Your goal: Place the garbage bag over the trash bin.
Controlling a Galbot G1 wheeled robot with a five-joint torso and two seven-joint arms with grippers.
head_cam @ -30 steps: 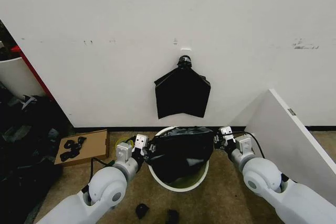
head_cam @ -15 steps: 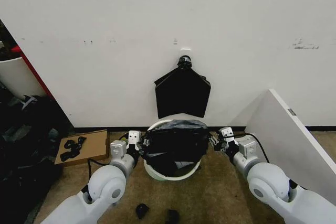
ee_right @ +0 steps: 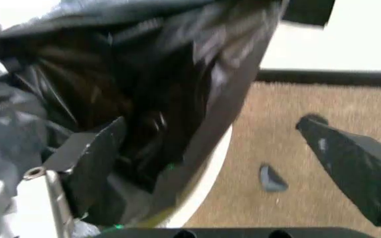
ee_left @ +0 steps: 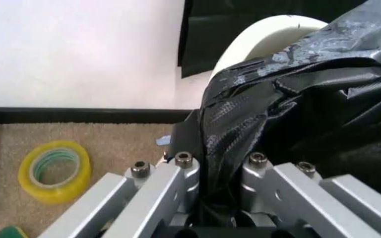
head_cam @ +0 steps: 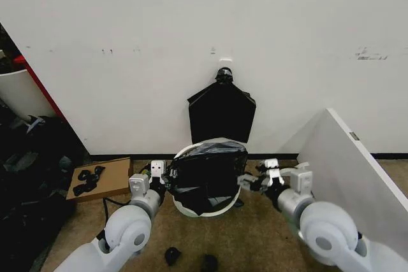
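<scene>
The trash bin [head_cam: 203,207] stands on the carpeted floor close to the wall, directly ahead of the robot and between its two arms, with the garbage bag [head_cam: 205,173] bunched across its mouth and front so that the cream rim shows along the back and as an arc at the near side. The left claw [head_cam: 155,176] sits at the bin's left flank, and in the left wrist view its fingers [ee_left: 177,171] are pressed together on a fold of the black film, with the bin's rim [ee_left: 270,29] rising just beyond, so the bag's edge lies straight ahead of that claw and against the bin wall. The right claw [head_cam: 255,181] is at the opposite flank; in the right wrist view its fingers [ee_right: 88,153] stand well apart, one against the bag [ee_right: 144,99] and the other out over the carpet, so it has no hold there. The bag's span therefore runs left to right between the two claws, across the bin's mouth. Judged from this, the left arm carries the bag, and the bag's right-hand edge lies just inboard of the open right claw, toward the bin.
</scene>
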